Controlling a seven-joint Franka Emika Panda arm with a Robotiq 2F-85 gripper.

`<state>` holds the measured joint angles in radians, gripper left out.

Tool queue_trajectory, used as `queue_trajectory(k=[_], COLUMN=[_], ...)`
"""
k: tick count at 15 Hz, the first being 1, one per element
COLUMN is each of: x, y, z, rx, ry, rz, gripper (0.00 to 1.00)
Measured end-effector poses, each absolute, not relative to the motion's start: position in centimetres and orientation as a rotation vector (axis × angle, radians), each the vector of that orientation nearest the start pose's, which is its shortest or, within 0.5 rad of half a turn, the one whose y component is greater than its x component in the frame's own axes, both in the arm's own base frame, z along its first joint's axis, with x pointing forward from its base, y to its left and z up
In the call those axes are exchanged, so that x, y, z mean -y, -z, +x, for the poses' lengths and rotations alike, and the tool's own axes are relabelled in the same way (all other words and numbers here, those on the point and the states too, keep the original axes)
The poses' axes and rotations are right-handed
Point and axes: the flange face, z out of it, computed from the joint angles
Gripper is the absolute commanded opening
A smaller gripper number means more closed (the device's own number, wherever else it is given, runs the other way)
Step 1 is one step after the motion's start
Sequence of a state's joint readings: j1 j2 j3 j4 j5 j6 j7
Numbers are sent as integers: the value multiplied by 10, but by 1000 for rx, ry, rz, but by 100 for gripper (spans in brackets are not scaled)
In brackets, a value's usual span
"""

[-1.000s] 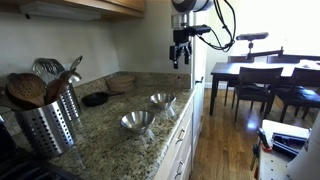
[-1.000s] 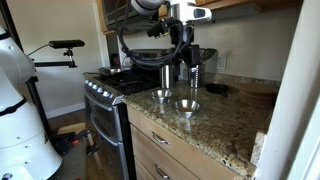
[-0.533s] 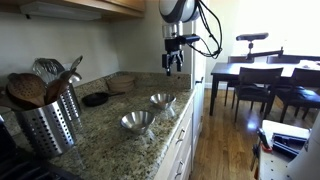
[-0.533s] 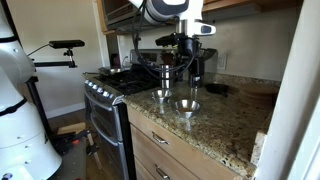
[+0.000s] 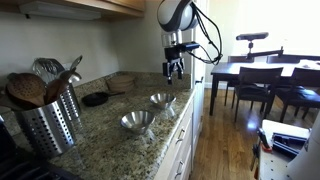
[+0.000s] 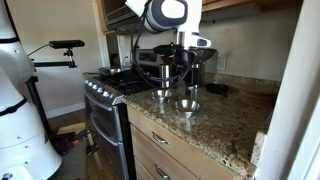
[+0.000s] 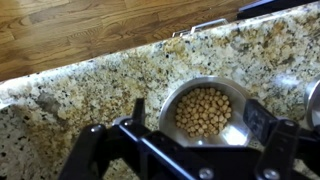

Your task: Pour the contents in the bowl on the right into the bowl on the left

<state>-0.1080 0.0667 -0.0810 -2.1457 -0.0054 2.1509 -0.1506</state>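
Observation:
Two metal bowls stand on the granite counter in both exterior views. The bowl on the right [image 6: 187, 104], which is the farther one [image 5: 160, 99], holds small tan round pieces, as the wrist view [image 7: 205, 110] shows. The bowl on the left [image 6: 162, 95], the nearer one [image 5: 137, 122], appears only as a rim at the wrist view's right edge [image 7: 315, 100]. My gripper [image 5: 174, 70] [image 6: 190, 82] hangs open above the filled bowl without touching it. In the wrist view the gripper [image 7: 198, 115] has its fingers either side of that bowl.
A metal utensil holder [image 5: 45, 125] with wooden spoons stands at the counter's stove end. A black dish [image 5: 96, 99] and a woven stack [image 5: 122, 80] sit near the wall. The counter's front edge drops to a wood floor [image 7: 100, 30]. A dining table with chairs [image 5: 260, 75] stands beyond.
The gripper has come down toward the counter and shifted over the farther bowl. It stayed open. Both bowls are where they were.

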Motion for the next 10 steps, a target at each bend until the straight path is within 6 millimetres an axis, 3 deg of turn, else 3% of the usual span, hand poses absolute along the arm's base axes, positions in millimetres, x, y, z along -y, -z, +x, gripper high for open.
queue_trajectory(k=[10], x=[108], y=[-333], z=[512], rx=[-113], ry=[-169], rz=[-3096], gripper=[100])
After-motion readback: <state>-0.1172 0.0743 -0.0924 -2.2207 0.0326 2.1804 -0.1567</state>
